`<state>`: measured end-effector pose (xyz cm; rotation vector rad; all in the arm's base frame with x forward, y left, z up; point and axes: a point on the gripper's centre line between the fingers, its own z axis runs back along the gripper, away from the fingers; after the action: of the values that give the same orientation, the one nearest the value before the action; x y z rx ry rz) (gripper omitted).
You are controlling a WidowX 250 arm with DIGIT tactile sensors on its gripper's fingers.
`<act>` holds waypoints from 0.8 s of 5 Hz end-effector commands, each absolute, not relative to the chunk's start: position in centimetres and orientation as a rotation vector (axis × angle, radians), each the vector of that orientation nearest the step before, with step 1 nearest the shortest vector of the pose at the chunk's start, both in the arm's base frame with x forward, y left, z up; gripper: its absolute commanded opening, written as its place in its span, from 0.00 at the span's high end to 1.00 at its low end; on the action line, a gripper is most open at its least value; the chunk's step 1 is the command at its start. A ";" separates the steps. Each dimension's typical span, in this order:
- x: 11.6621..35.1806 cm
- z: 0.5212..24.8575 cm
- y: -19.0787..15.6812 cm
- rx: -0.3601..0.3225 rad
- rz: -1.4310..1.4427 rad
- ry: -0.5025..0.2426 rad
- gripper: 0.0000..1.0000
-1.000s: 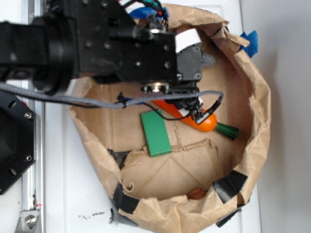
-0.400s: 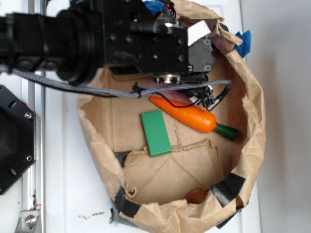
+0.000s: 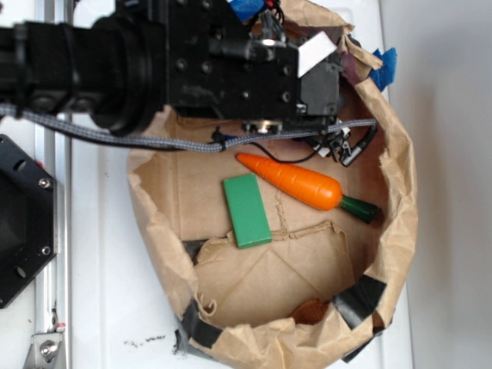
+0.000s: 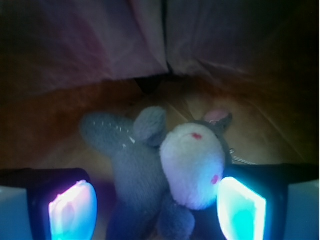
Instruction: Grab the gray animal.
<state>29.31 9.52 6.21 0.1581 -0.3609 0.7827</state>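
Spread wide, the gripper (image 4: pixel 157 210) holds nothing; in the wrist view its two glowing translucent pads (image 4: pixel 72 210) stand either side of the gray animal (image 4: pixel 165 170), the pad on the picture's right just beside the cream-white face, though contact cannot be told. No writing or label can be read anywhere. The animal is a soft, fuzzy plush with a rounded pale face bearing two red dots, a pink-lined ear and stubby gray limbs, lying on the brown paper floor close to the bag wall. In the exterior view the black arm hides it completely. The crumpled brown paper bag (image 3: pixel 400 192), rolled down into a rough bowl and patched with black tape, also holds a smooth orange toy carrot (image 3: pixel 296 183) with a dark green tip and a flat green rectangular block (image 3: pixel 247 210), lying just beside each other.
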 end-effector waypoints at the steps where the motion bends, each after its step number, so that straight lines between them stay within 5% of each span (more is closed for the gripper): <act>1: 29.8 6.0 11.4 0.163 0.800 -0.371 0.00; 4: 30.2 3.6 11.6 0.215 0.779 -0.333 0.00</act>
<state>29.89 10.39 2.63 0.2174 -0.3062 0.7639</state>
